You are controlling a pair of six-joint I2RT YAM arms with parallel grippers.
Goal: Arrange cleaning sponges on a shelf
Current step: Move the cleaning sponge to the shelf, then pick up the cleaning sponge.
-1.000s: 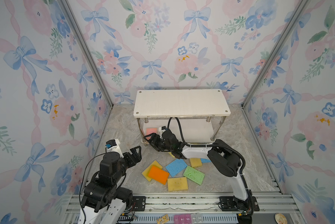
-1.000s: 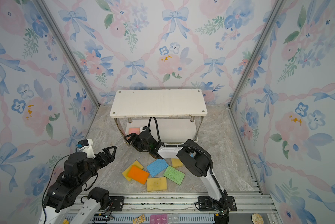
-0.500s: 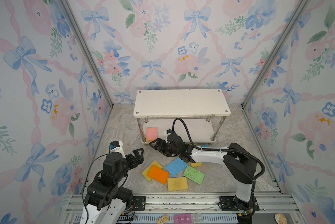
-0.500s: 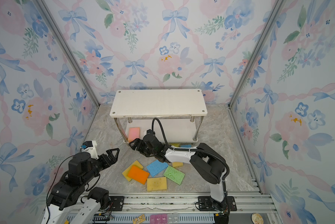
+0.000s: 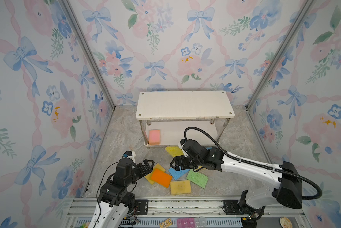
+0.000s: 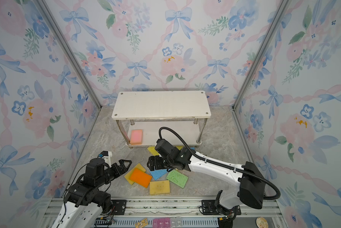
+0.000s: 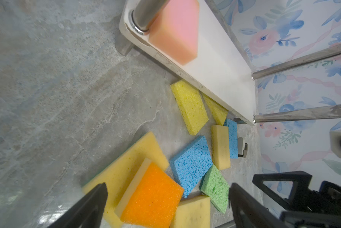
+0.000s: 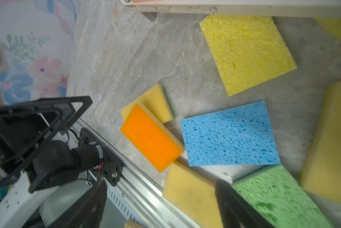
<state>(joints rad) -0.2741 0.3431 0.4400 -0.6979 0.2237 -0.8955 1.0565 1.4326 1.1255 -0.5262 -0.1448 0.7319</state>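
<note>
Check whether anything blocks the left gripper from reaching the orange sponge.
Nothing visible does. The left gripper is open well above the table, to the left of the orange sponge, which lies on top of a yellow sponge with its upper face uncovered.

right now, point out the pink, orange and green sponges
pink sponge (image 5: 154, 136), in a top view, centre of top face
orange sponge (image 5: 161, 177), in a top view, centre of orange face
green sponge (image 5: 197, 178), in a top view, centre of top face

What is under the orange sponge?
A yellow sponge lies under the orange sponge, with one end and a side edge poking out. The part beneath the orange one is covered, so anything else there cannot be seen.
</note>
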